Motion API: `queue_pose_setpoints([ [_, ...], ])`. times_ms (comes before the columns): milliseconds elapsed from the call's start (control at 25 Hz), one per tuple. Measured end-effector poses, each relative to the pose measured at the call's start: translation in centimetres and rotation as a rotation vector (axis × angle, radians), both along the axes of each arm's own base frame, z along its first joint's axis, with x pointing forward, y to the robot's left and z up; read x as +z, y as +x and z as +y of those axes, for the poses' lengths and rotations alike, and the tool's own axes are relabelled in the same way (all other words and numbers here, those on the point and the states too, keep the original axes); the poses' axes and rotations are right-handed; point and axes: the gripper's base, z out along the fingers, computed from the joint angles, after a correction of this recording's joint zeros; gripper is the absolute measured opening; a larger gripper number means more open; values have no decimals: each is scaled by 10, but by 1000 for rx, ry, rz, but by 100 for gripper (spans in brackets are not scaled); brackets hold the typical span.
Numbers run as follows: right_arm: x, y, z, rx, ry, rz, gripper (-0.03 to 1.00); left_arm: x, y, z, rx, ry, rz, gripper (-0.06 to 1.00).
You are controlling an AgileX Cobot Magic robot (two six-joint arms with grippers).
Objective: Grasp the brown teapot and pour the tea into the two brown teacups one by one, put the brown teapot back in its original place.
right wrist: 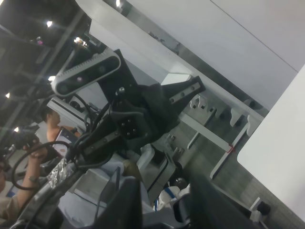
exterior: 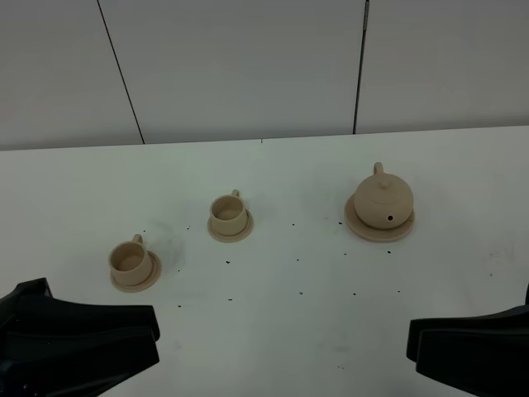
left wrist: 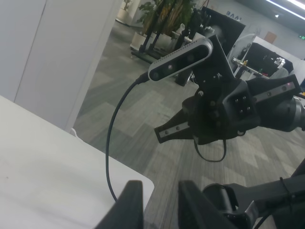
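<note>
Scene: a white table (exterior: 273, 331) seen from a high camera, with a tan clay tea set spread across the middle of the frame.
Teapot: the brown teapot (exterior: 383, 199) sits upright, lid on, right of centre, resting on its wide saucer (exterior: 364, 229). Its spout faces the lower edge of the frame and its loop handle faces the upper edge.
Cups: one of the two brown teacups (exterior: 226, 213) stands on a small saucer near the centre. The other teacup (exterior: 131, 259) stands on its own saucer at the lower left. Both are upright and well apart from the teapot.
Left gripper: the left gripper (exterior: 154, 335) is a dark shape in the lower left corner. Its wrist view shows the fingers (left wrist: 135, 205) apart with nothing between them.
Right gripper: the right gripper (exterior: 413, 345) is in the lower right corner, well short of the teapot. Its fingers (right wrist: 129, 205) are spread and empty.
Step in hand: likely the very start, since nothing has been grasped yet.
Next move: the right gripper looks best placed. It would need to travel toward the upper part of the frame to the teapot and close on the loop handle, keeping the pot level.
</note>
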Motion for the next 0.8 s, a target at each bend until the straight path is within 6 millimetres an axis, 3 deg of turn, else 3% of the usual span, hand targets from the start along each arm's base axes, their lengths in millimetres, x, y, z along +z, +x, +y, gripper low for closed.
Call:
queue_pose_setpoints([
  [800, 0, 0, 0, 1, 0, 1, 24, 0, 0, 0, -1, 3, 0, 25],
])
